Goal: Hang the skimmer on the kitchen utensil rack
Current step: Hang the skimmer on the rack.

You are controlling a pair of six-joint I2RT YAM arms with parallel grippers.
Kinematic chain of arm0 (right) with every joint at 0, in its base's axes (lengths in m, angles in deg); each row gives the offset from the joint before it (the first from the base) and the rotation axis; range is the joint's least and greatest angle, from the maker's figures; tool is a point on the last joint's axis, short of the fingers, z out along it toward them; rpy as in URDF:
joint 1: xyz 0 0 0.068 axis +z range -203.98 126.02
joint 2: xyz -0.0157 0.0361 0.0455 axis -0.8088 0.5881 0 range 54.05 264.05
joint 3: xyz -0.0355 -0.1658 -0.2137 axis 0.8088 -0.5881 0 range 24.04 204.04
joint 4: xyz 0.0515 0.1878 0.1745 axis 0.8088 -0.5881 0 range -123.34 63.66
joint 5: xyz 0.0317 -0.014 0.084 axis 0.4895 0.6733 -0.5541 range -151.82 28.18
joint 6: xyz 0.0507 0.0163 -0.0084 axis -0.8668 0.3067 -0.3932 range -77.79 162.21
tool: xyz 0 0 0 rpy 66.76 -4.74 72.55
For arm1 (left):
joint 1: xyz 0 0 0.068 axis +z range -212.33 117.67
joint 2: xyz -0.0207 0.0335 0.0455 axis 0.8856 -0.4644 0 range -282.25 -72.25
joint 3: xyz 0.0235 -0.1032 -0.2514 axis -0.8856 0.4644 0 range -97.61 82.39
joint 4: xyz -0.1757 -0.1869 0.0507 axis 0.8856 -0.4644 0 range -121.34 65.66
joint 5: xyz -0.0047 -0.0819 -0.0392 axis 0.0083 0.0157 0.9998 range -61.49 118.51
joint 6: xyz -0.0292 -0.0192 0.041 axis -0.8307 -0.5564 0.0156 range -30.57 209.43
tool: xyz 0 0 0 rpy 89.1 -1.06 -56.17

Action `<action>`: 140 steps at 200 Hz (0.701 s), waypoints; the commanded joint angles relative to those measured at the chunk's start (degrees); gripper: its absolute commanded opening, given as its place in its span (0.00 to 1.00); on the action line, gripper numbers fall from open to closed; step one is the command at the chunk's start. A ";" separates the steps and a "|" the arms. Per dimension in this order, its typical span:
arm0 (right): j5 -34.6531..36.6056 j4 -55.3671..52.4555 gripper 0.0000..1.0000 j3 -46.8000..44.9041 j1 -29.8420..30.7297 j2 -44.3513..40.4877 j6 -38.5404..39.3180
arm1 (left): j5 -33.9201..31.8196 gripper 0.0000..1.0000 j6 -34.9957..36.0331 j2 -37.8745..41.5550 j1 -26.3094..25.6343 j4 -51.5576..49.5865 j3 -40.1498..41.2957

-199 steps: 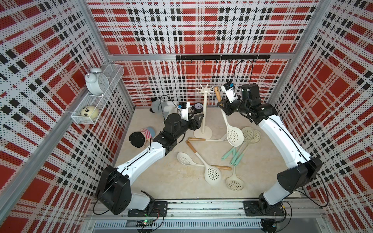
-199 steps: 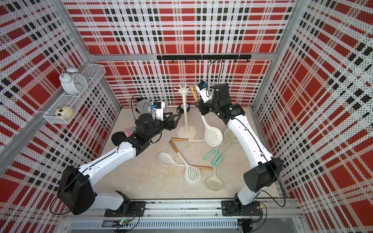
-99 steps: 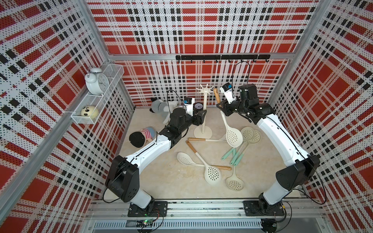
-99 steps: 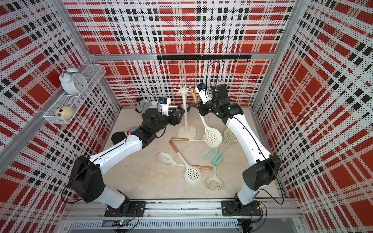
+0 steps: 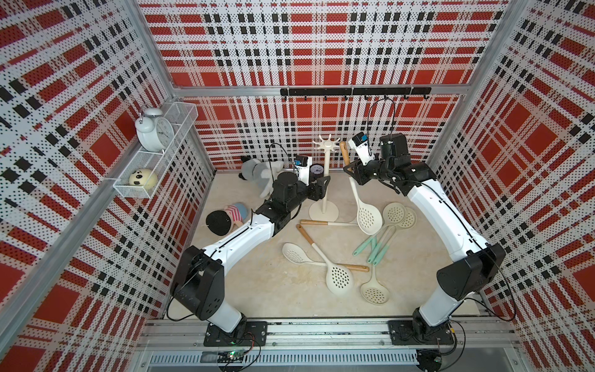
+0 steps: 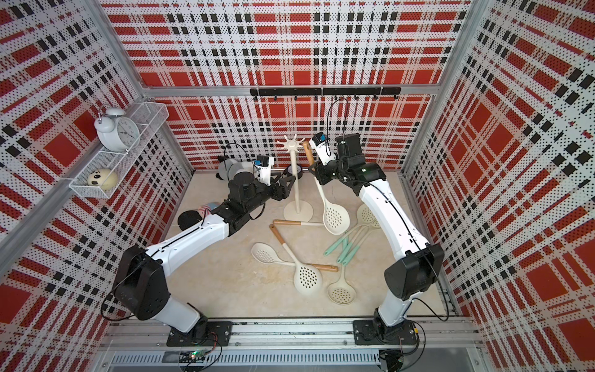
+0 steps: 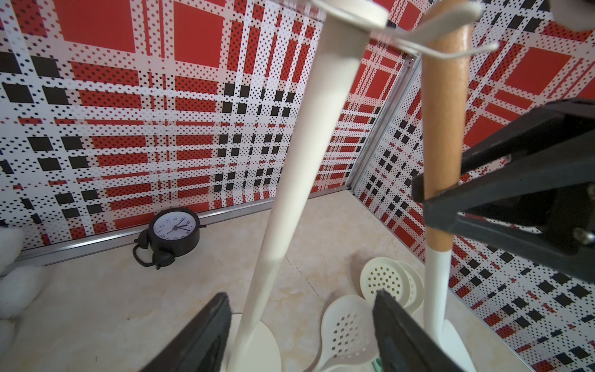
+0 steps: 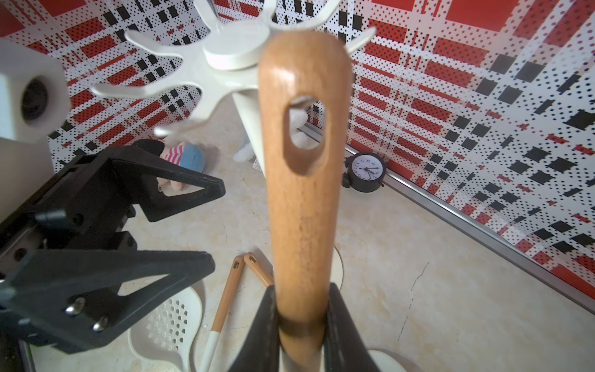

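Our right hand grips the skimmer by its wooden handle. We hold it upright just right of the rack in the upper centre of the frame, its handle tip beside the prongs. Our left hand stands open just short of the rack's pole.
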 commanded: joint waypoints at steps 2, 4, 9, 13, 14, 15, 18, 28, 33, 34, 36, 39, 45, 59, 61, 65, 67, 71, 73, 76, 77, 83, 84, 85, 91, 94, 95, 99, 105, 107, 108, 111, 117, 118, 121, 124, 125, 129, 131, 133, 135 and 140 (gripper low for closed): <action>-4.26 -4.75 0.00 2.01 0.26 2.01 2.15 | 0.08 0.73 1.37 -0.73 -0.35 -0.66 -1.94; -4.32 -4.84 0.00 2.15 0.33 2.12 2.31 | 0.07 0.73 1.39 -0.73 -0.38 -0.66 -1.91; -4.42 -5.32 0.00 2.47 0.38 2.31 2.74 | 0.15 0.73 1.49 -0.73 -0.35 -0.72 -1.94; -4.43 -5.69 0.00 2.62 0.33 2.45 3.09 | 0.28 0.73 1.52 -0.69 -0.40 -0.74 -1.83; -4.43 -5.78 0.00 2.68 0.32 2.48 3.13 | 0.30 0.73 1.57 -0.71 -0.38 -0.75 -1.82; -4.43 -5.87 0.00 2.72 0.31 2.49 3.29 | 0.27 0.73 1.56 -0.68 -0.37 -0.75 -1.86; -4.43 -6.06 0.00 2.86 0.30 2.50 3.58 | 0.25 0.73 1.58 -0.57 -0.36 -0.75 -1.82; -4.02 -6.66 0.00 3.21 0.30 2.59 4.56 | 0.41 0.73 1.88 -0.52 -0.36 -0.99 -1.72; -3.51 -7.15 0.00 3.28 0.32 2.67 5.21 | 0.44 0.73 2.02 -0.40 -0.31 -1.05 -1.72; -3.40 -7.21 0.00 3.41 0.31 2.72 5.33 | 0.43 0.73 2.04 -0.39 -0.29 -1.03 -1.72; -3.16 -7.44 0.00 3.56 0.33 2.76 5.56 | 0.42 0.73 2.06 -0.34 -0.27 -1.08 -1.72; -2.82 -7.78 0.00 3.70 0.30 2.81 6.04 | 0.49 0.73 2.11 -0.30 -0.29 -1.11 -1.72; -2.16 -8.54 0.00 4.18 0.35 2.94 6.87 | 0.51 0.73 2.32 -0.23 -0.27 -1.33 -1.84; -0.32 -10.40 0.00 5.33 0.31 3.45 9.28 | 0.73 0.72 2.42 -0.21 -0.03 -1.63 -1.98; -0.02 -10.67 0.00 5.46 0.37 3.49 9.60 | 0.76 0.72 2.42 -0.20 -0.01 -1.67 -1.98; 0.54 -11.18 0.00 5.71 0.30 3.68 10.10 | 0.85 0.71 2.42 -0.22 0.07 -1.78 -2.05; 0.90 -11.35 0.00 6.00 0.30 3.79 10.47 | 0.90 0.71 2.44 -0.23 0.12 -1.78 -2.06; 1.30 -11.90 0.00 6.24 0.28 3.86 10.98 | 0.94 0.71 2.43 -0.19 0.16 -1.82 -2.07; 1.53 -12.12 0.00 6.28 0.23 3.90 11.35 | 0.95 0.71 2.42 -0.22 0.13 -1.81 -2.07; 1.73 -12.52 0.00 6.46 0.24 3.99 11.81 | 1.05 0.71 2.48 -0.18 0.24 -1.93 -2.14; 1.77 -12.67 0.00 6.50 0.22 3.99 11.98 | 1.04 0.71 2.49 -0.15 0.21 -1.95 -2.15; 2.03 -13.39 0.00 6.87 0.25 4.09 12.89 | 1.12 0.71 2.60 -0.14 0.26 -2.03 -2.16; 2.05 -13.54 0.00 6.88 0.23 4.09 13.05 | 1.12 0.71 2.60 -0.13 0.26 -2.05 -2.16; 2.11 -13.66 0.00 6.88 0.22 4.13 13.17 | 1.12 0.71 2.64 -0.16 0.30 -2.06 -2.16; 2.32 -14.21 0.00 6.99 0.28 4.09 14.00 | 1.19 0.71 2.69 -0.06 0.35 -2.17 -2.29; 2.52 -14.47 0.00 7.06 0.22 4.09 14.31 | 1.19 0.71 2.75 -0.07 0.41 -2.31 -2.33; 2.56 -14.48 0.00 7.02 0.22 4.09 14.46 | 1.20 0.71 2.80 -0.05 0.43 -2.32 -2.33; 2.68 -14.82 0.00 7.14 0.23 4.04 14.87 | 1.21 0.71 2.79 -0.09 0.44 -2.41 -2.42; 2.79 -15.15 0.00 7.13 0.22 3.94 15.28 | 1.21 0.71 2.86 -0.09 0.50 -2.50 -2.42; 2.85 -15.22 0.00 7.14 0.26 3.96 15.37 | 1.21 0.71 2.86 -0.04 0.52 -2.51 -2.46; 2.86 -15.25 0.00 7.15 0.24 3.94 15.38 | 1.21 0.71 2.95 -0.03 0.52 -2.51 -2.49; 2.86 -15.27 0.00 7.10 0.26 3.91 15.45 | 1.21 0.71 3.00 -0.09 0.50 -2.55 -2.50; 2.72 -15.28 0.00 7.05 0.21 3.84 15.42 | 1.21 0.71 3.02 -0.05 0.60 -2.66 -2.51; 2.71 -15.32 0.00 6.97 0.21 3.83 15.41 | 1.21 0.71 3.02 -0.04 0.61 -2.67 -2.51; 2.43 -15.28 0.00 6.85 0.25 3.75 15.51 | 1.21 0.71 3.01 -0.08 0.61 -2.67 -2.51; 2.27 -15.21 0.00 6.80 0.24 3.67 15.55 | 1.21 0.71 2.95 -0.03 0.66 -2.65 -2.51; 2.22 -15.20 0.00 6.80 0.23 3.62 15.52 | 1.21 0.71 2.99 -0.03 0.63 -2.62 -2.51; 2.02 -14.99 0.00 6.52 0.23 3.44 15.46 | 1.21 0.71 3.01 -0.05 0.70 -2.62 -2.51; 1.95 -14.94 0.00 6.46 0.22 3.40 15.45 | 1.21 0.71 3.01 -0.03 0.70 -2.60 -2.51; 1.95 -14.86 0.00 6.49 0.26 3.32 15.41 | 1.28 0.71 2.98 -0.03 0.70 -2.66 -2.49; 1.98 -14.78 0.00 6.52 0.25 3.24 15.35 | 1.23 0.71 3.00 -0.05 0.70 -2.61 -2.46; 1.99 -14.72 0.00 6.58 0.30 3.13 15.16 | 1.21 0.71 3.11 -0.02 0.70 -2.66 -2.42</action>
